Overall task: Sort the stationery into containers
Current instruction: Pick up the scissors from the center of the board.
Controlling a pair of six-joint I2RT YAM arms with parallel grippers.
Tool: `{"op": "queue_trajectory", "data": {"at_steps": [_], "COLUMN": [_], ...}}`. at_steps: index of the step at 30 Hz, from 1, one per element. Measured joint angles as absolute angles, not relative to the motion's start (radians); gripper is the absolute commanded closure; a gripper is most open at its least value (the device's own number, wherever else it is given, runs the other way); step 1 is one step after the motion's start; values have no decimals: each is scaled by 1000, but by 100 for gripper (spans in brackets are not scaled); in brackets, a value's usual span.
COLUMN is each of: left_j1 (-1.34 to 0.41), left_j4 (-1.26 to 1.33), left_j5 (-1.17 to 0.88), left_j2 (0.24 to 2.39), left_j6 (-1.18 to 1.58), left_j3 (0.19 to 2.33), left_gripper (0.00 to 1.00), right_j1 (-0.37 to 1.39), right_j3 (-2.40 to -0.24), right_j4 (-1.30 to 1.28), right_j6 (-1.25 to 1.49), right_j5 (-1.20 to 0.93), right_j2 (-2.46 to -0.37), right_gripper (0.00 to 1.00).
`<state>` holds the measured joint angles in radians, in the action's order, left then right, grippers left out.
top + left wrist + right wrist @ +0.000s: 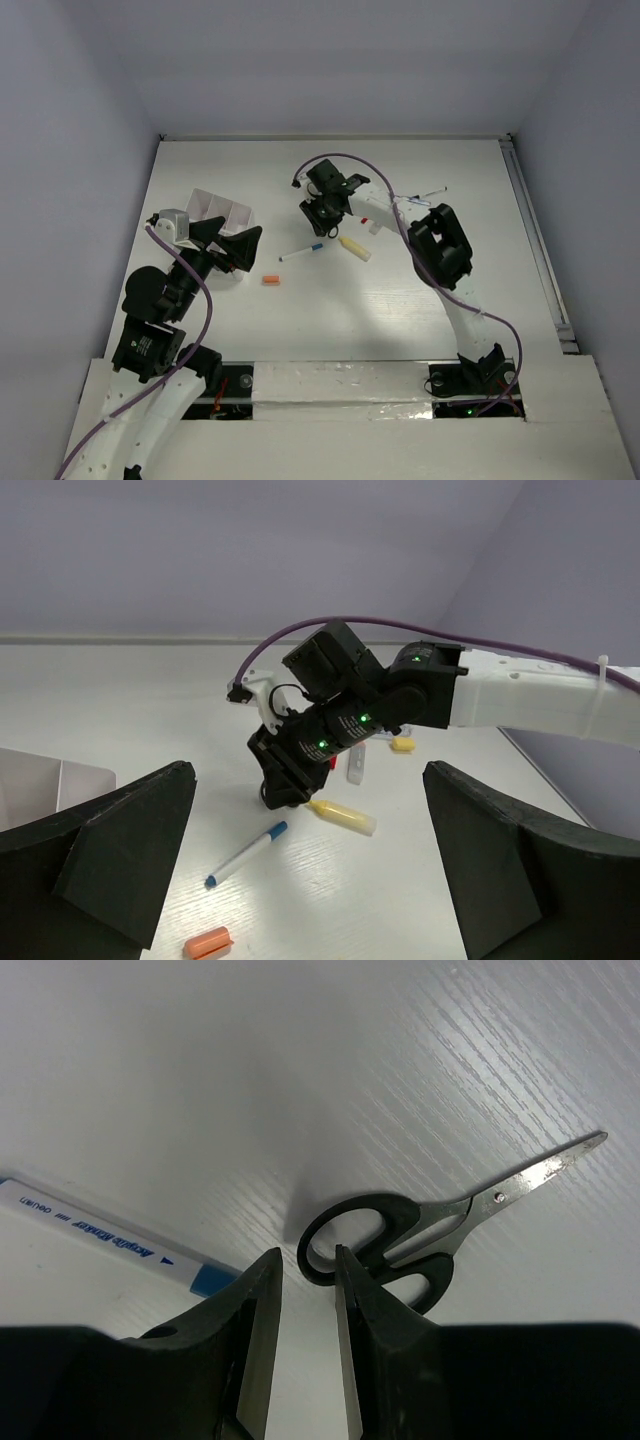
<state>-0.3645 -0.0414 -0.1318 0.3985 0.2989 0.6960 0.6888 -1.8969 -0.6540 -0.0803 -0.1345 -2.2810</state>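
Observation:
Black-handled scissors [420, 1222] lie flat on the table, blades pointing right. My right gripper [308, 1260] stands just over their handle loop, jaws a narrow gap apart. The loop's rim shows in that gap, and nothing is gripped. In the top view the right gripper [322, 222] hides most of the scissors. A blue-capped pen [302, 252] and a cream tube [354, 248] lie beside it. An orange bit [270, 280] lies nearer. My left gripper [315, 880] is wide open and empty, next to the white compartment box [225, 212].
A second pen [425, 195] lies far right, behind the right arm. A yellow bit [402, 744] and a small white piece [356, 768] lie past the tube. A red bit [364, 220] shows by the right wrist. White walls close the table's back and sides.

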Motion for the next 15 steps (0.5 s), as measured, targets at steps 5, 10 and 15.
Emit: {"op": "queue_trajectory", "data": {"at_steps": [5, 10, 15], "left_j1": [-364, -364, -364], "left_j4": [-41, -41, -41], "left_j5": [-132, -132, -132], "left_j2": [398, 398, 398], "left_j6": [299, 299, 299], "left_j3": [696, 696, 696], "left_gripper": [1, 1, 1], "right_j1": [689, 689, 689], "right_j3": [-1934, -1980, -2008], "right_j4": [-663, -677, -693], "right_j6": [-78, -78, -75], "right_j5": [-117, -87, -62], "right_j2": [-2325, -2351, -2368], "right_gripper": [67, 76, 87]}}
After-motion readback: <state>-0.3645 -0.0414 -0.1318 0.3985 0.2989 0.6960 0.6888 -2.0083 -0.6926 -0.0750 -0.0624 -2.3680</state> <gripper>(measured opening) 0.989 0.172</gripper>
